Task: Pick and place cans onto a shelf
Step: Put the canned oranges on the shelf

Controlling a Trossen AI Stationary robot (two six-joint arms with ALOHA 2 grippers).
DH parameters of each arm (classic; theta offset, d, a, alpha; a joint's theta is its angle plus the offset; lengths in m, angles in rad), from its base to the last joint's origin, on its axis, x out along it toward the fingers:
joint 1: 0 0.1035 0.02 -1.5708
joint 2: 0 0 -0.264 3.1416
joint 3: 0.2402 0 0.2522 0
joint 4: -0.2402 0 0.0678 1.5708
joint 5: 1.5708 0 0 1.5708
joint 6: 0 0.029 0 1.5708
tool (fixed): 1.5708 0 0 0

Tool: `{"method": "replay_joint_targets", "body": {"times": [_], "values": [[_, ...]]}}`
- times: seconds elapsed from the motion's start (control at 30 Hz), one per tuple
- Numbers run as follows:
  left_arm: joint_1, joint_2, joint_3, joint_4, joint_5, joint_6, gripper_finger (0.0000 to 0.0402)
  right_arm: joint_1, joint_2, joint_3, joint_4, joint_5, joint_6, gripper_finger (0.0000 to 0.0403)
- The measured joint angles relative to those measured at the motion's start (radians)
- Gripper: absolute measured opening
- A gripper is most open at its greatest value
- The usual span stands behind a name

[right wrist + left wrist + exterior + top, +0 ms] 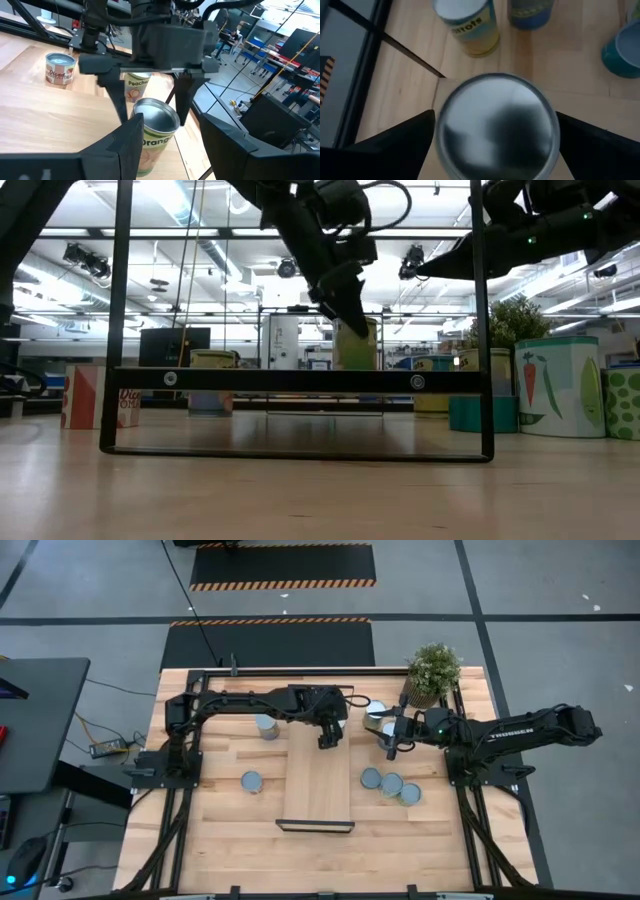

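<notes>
The left claw [330,737] stood spread around a can [496,125] resting upright at the shelf's [318,785] far end, apparently freeing it. The right claw [392,748], half open, waited nearby.

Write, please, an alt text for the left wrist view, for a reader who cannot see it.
A can with a shiny silver top stands between the left gripper's two open dark fingers, at the far end of the light-wood shelf. Beyond it, on the wooden table, stand a yellow-labelled can and a blue-based can.
</notes>
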Motion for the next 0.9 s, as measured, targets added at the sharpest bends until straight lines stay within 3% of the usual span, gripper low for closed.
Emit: {"method": "replay_joint_targets", "body": {"times": [0.33, 0.57, 0.73, 0.9], "values": [[-0.016, -0.017, 0.06, -0.032, -0.007, 0.079, 0.0396, 0.0, 0.0, 0.0, 0.0, 0.0, 0.0, 0.0201], [-0.05, -0.017, 0.163, -0.231, -0.023, 0.078, 0.0396, 0.0, 0.0, 0.0, -0.008, 0.0, 0.0, 0.0201], [-0.079, -0.018, 0.173, -0.334, -0.196, 0.054, 0.0396, 0.0, 0.0, 0.0, -0.005, 0.0, 0.0, 0.0201], [-0.099, -0.018, 0.106, -0.306, -0.345, 0.054, 0.0396, 0.001, 0.0, 0.0, -0.003, 0.0, 0.001, 0.0201]]}}
